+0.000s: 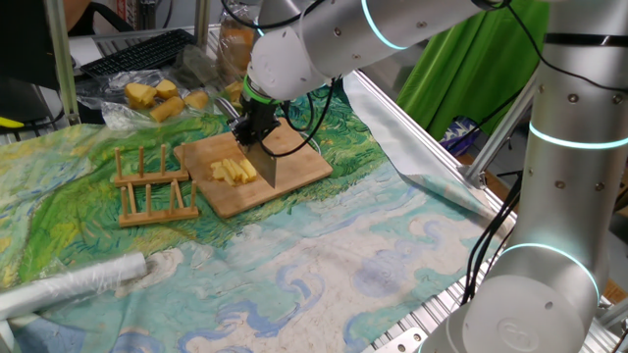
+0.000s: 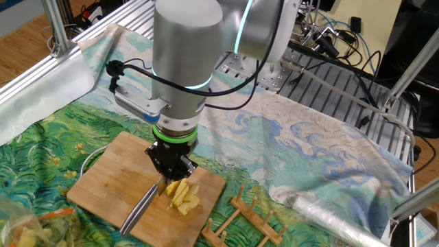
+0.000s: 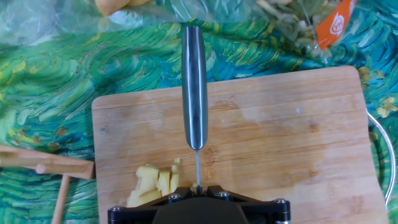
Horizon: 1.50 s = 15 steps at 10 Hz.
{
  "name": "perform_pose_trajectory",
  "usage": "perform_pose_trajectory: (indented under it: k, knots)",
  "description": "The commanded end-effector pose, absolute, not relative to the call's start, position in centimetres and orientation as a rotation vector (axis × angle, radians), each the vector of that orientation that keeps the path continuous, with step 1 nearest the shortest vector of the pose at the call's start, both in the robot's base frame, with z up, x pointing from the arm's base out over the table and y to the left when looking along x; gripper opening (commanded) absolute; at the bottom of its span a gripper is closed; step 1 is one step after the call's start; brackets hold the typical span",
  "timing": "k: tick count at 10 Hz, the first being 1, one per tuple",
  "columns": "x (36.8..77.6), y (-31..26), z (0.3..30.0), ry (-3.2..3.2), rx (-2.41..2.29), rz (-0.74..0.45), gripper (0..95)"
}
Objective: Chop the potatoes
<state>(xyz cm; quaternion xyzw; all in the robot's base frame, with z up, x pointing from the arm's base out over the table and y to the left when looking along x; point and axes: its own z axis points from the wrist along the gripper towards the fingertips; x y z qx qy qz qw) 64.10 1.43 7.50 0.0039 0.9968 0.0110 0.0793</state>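
Observation:
The potatoes (image 1: 233, 172) are a small cluster of pale-yellow slices and sticks on a wooden cutting board (image 1: 304, 162). My gripper (image 1: 253, 127) is shut on a knife (image 1: 266, 167) whose blade points down at the board, right beside the cut pieces. In the other fixed view the gripper (image 2: 171, 163) stands over the board (image 2: 110, 182), the knife (image 2: 140, 209) reaches toward the board's near edge and the potatoes (image 2: 184, 196) lie to its right. In the hand view the knife (image 3: 194, 87) runs up the middle of the board (image 3: 286, 137), with the potatoes (image 3: 155, 183) just left of it by the gripper (image 3: 198, 188).
A wooden rack (image 1: 152, 186) stands left of the board and also shows in the other views (image 2: 247, 219) (image 3: 43, 167). A clear bag with yellow chunks (image 1: 162, 98) lies behind it. A rolled plastic sheet (image 1: 78, 284) lies at the front left. A painted cloth (image 1: 343, 255) covers the table.

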Motion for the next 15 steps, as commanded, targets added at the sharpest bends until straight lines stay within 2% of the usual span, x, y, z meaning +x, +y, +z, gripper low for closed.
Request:
perform_pose_trajectory:
  k: [1, 15]
  knots:
    - [64.19, 1.40, 7.53, 2.980, 0.020, 0.037, 0.0]
    - [64.41, 1.36, 7.05, 3.011, 0.057, 0.054, 0.0]
